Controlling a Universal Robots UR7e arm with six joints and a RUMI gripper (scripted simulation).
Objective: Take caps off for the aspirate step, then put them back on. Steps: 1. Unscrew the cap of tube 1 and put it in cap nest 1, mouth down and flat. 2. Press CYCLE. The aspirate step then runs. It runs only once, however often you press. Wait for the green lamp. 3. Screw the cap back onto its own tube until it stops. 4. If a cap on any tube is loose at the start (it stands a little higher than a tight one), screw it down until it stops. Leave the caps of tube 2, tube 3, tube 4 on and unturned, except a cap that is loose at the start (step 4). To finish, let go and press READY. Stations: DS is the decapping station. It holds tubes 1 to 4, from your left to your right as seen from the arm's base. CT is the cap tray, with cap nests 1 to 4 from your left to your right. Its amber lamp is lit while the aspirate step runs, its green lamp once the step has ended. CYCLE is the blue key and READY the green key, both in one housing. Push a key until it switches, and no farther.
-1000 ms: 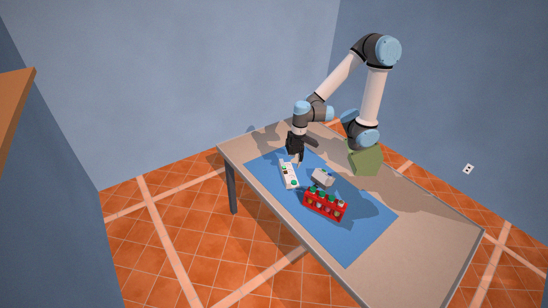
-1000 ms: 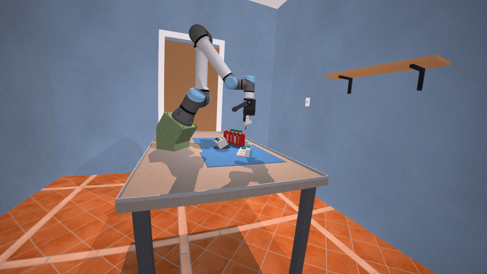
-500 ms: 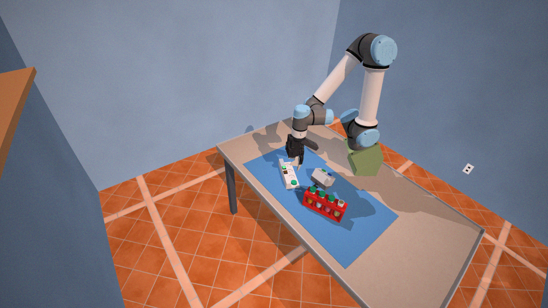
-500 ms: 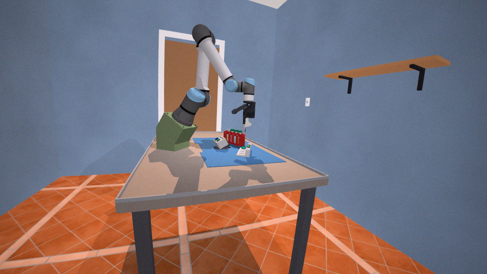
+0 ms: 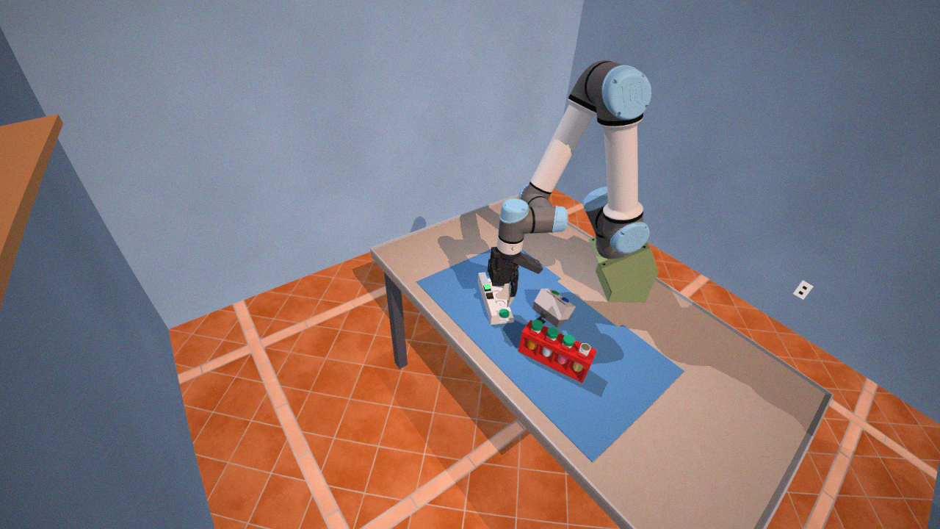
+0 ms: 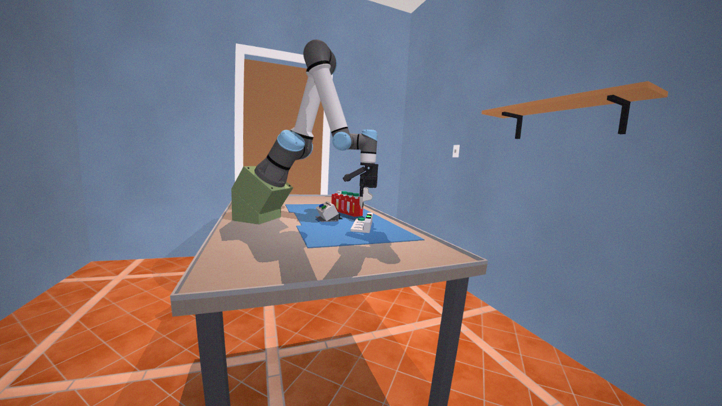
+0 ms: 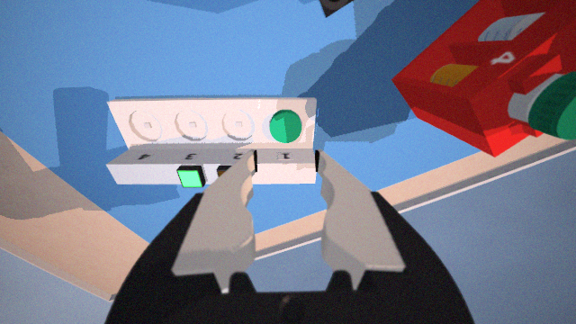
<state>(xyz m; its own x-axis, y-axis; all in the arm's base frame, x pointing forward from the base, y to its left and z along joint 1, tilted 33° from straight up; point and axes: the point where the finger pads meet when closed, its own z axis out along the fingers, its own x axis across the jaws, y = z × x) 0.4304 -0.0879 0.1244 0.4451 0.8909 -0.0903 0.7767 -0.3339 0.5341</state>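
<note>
in the wrist view the green cap point(image 5: 504, 313) point(image 6: 361, 219) point(image 7: 285, 126) sat in nest 1, right of the centre at the top of the white tray point(image 5: 494, 318) point(image 6: 359, 226) point(image 7: 148, 175). the pincer point(image 5: 510, 304) point(image 6: 362, 206) point(image 7: 285, 151) was partly spread, with nothing between its tips, probably set a little wider than the cap so it could go down around it. the cap had likely been parked there for the aspirate step, and the lit green lamp point(image 5: 487, 287) point(image 6: 369, 216) point(image 7: 191, 178) meant that step was over. screwing it back on seemed next. the cap looked round, smooth-topped and flat, half shaded in the wrist view. its bare tube point(image 5: 584, 349) point(image 6: 339, 192) stood at the right end of the red rack point(image 5: 587, 369) point(image 6: 358, 208) point(image 7: 436, 108) in the top view, white-rimmed.

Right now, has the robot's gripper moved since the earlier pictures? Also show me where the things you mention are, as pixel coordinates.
Yes. In the outside view, the gripper point(image 5: 510, 302) point(image 6: 362, 206) point(image 7: 285, 151) has come down, so its fingertips are lower and closer to the height of the white cap tray point(image 5: 489, 308) point(image 6: 367, 226) point(image 7: 148, 175).
</note>
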